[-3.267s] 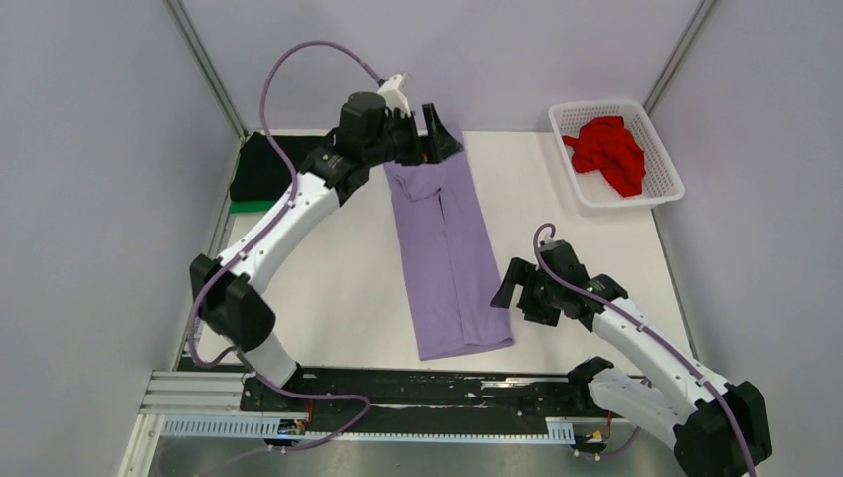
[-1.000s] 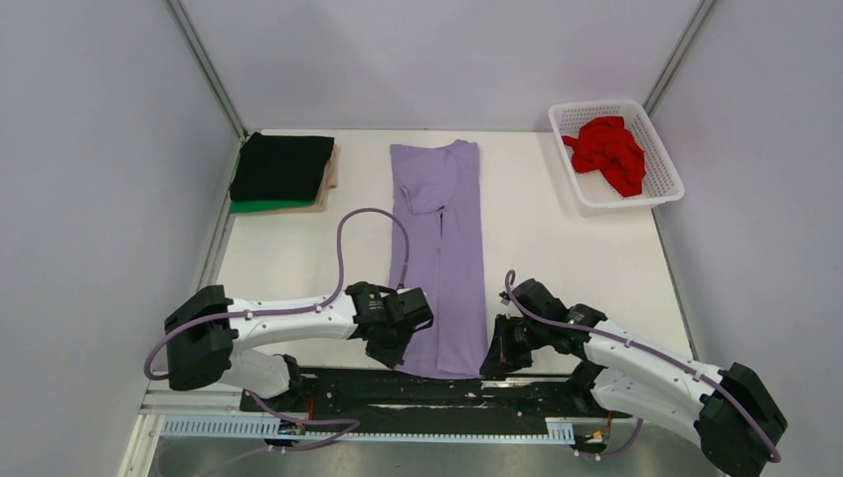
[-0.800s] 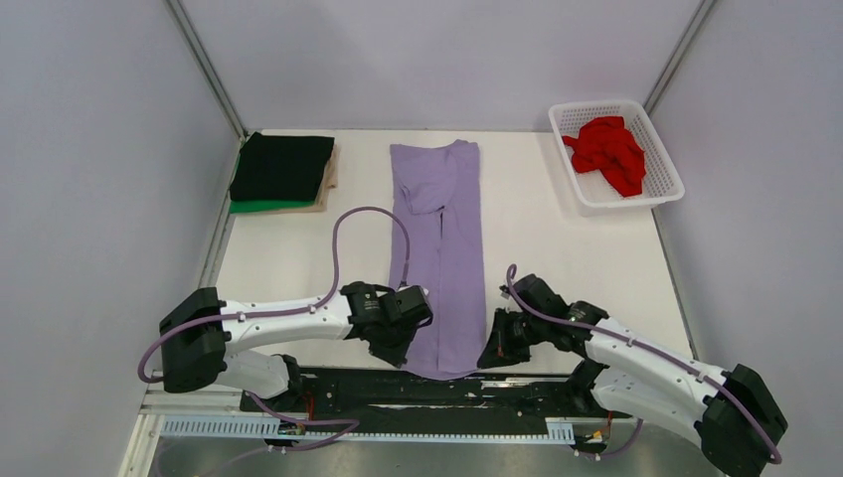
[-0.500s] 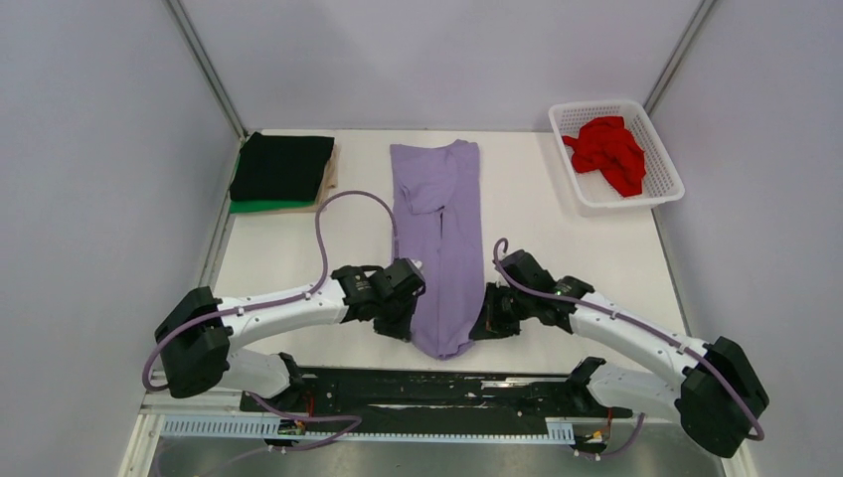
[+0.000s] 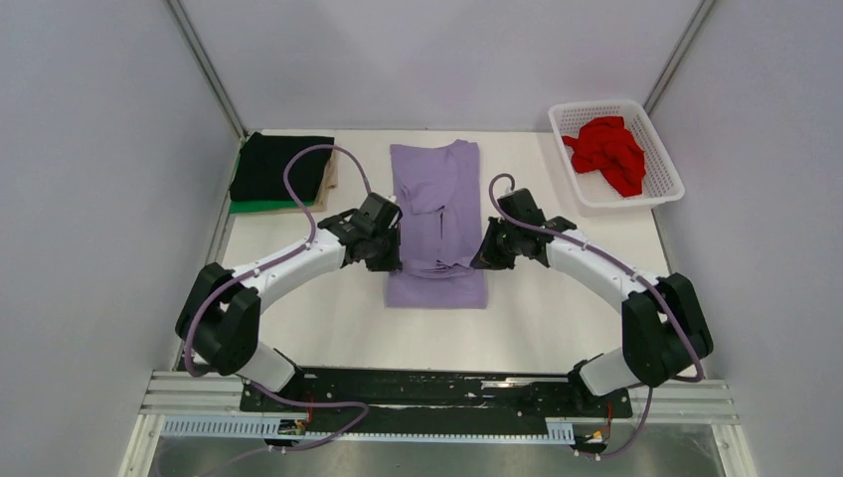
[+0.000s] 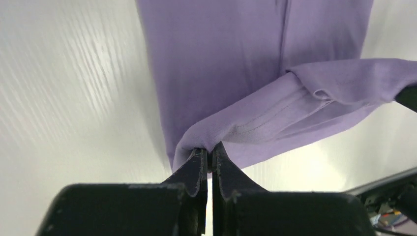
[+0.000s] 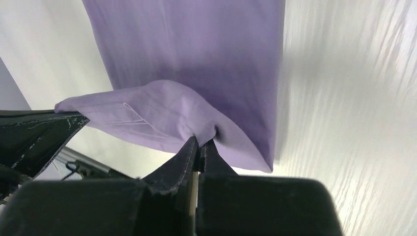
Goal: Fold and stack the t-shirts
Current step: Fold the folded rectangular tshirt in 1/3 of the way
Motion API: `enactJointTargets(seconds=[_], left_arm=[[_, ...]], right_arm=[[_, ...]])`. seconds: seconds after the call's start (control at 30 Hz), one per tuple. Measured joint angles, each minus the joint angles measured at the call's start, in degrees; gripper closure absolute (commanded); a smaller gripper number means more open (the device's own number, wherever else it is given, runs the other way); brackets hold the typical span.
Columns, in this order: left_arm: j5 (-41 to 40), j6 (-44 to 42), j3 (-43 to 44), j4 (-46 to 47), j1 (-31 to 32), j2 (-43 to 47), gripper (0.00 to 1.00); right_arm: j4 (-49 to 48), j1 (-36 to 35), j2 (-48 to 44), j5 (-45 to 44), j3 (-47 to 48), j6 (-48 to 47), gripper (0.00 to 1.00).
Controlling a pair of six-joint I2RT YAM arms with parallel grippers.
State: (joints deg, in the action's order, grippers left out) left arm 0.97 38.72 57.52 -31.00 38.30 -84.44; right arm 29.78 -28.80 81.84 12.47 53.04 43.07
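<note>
Item 1, lavender t-shirt [image 5: 437, 209]: thin, limp, light cloth lying flat between my 2 grippers, near hem lifted and doubled toward the collar; I judge it sags and slips unless held at both hem corners, exactly where the left gripper [image 6: 209, 156] and right gripper [image 7: 198, 146] are each clamped on it. Item 2, white basket [image 5: 631, 204], far beyond and outboard of the right gripper, holds 1 crumpled red t-shirt [image 5: 608, 151]; beyond the left gripper, outboard, a folded black t-shirt [image 5: 283, 164] rests on a green t-shirt [image 5: 258, 207].
</note>
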Motion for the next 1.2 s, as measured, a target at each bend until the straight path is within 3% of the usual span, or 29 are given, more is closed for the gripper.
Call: enactJointTargets(seconds=[0.5, 0.83, 0.9, 0.93, 0.97, 1.03, 1.1, 1.2], left_arm=[[3.34, -7.13, 16.96, 0.39, -10.16, -18.6, 0.99], [6.19, -9.27, 23.82, -0.07, -13.51, -26.62, 0.89], [6.54, -9.22, 25.31, -0.09, -13.88, -28.28, 0.82], [6.86, -9.2, 26.34, -0.04, -14.08, -29.31, 0.7], [7.13, -9.2, 27.39, -0.17, -14.38, -30.16, 0.65], [7.82, -8.98, 30.93, -0.68, -15.39, -32.81, 0.31], [8.41, -8.57, 35.1, -0.96, -16.96, -35.36, 0.06], [9.62, -8.22, 40.37, -1.31, -19.52, -37.24, 0.01]], right_arm=[[-1.62, 7.58, 17.05, 1.68, 18.08, -5.35, 1.0], [-1.86, 10.51, 24.94, 3.98, 23.87, -6.23, 0.97], [-1.79, 11.13, 27.26, 4.94, 25.88, -6.14, 0.91], [-1.88, 11.54, 28.79, 5.73, 27.3, -6.08, 0.85], [-1.95, 11.96, 30.05, 6.34, 28.57, -5.84, 0.79], [-2.1, 12.98, 32.65, 7.48, 31.32, -5.2, 0.75], [-2.27, 14.36, 34.86, 8.7, 33.97, -4.46, 0.57], [-2.49, 16.96, 37.35, 10.99, 38.4, -3.21, 0.42]])
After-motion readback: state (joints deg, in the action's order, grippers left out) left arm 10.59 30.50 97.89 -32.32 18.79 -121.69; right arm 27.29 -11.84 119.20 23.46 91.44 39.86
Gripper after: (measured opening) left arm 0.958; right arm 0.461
